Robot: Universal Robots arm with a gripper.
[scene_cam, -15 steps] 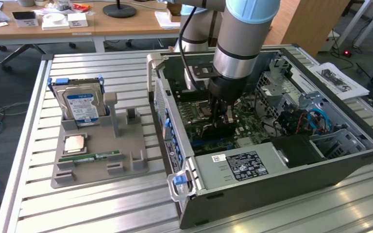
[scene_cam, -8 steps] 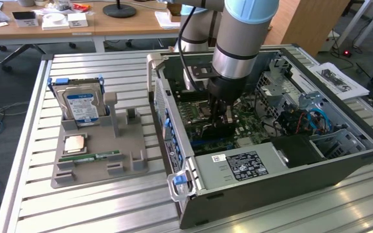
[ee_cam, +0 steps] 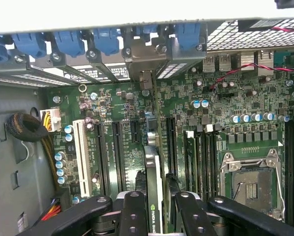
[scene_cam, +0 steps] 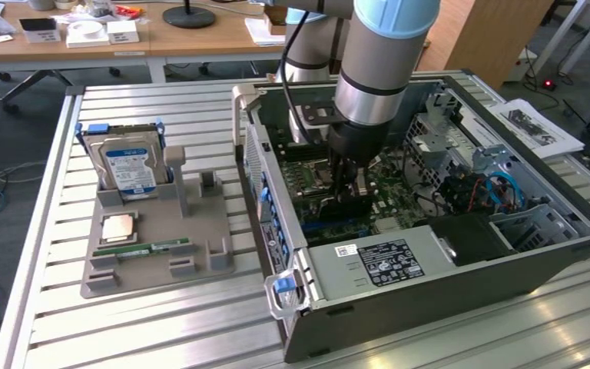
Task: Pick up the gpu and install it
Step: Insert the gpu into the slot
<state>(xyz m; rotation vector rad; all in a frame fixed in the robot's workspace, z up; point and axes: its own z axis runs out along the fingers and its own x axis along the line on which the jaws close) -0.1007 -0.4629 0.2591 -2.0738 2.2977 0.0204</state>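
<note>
Dark, thin and flat, the gpu (ee_cam: 153, 189) stands on edge between the black fingers (ee_cam: 132, 216) of the tool (ee_cam: 157, 216), which is closed narrow on it, gripping the card from both sides. In the exterior view the tool (scene_cam: 349, 184) sits low inside the open grey computer case (scene_cam: 541, 261), just over the green motherboard (scene_cam: 310, 178), with the pale blue and silver robot arm (scene_cam: 382, 54) reaching down from above. In the wrist view the card's silvery bracket end points toward the row of blue slot clips (ee_cam: 68, 42) on the case's rear wall, and the card hangs above the long black expansion slots (ee_cam: 116, 152); whether its edge connector has entered a slot I cannot tell. On the exterior view's left, on the ribbed metal counter (scene_cam: 120, 323), a grey holder tray (scene_cam: 147, 265) carries the blue-labelled silver hard drive (scene_cam: 126, 165). As I judge it, the risk is misalignment: a card slightly tilted or offset would bear on the slot's rim or on nearby capacitors (ee_cam: 68, 132), and the bracket could catch on the rear wall, so the card might twist in the grip or jam.
</note>
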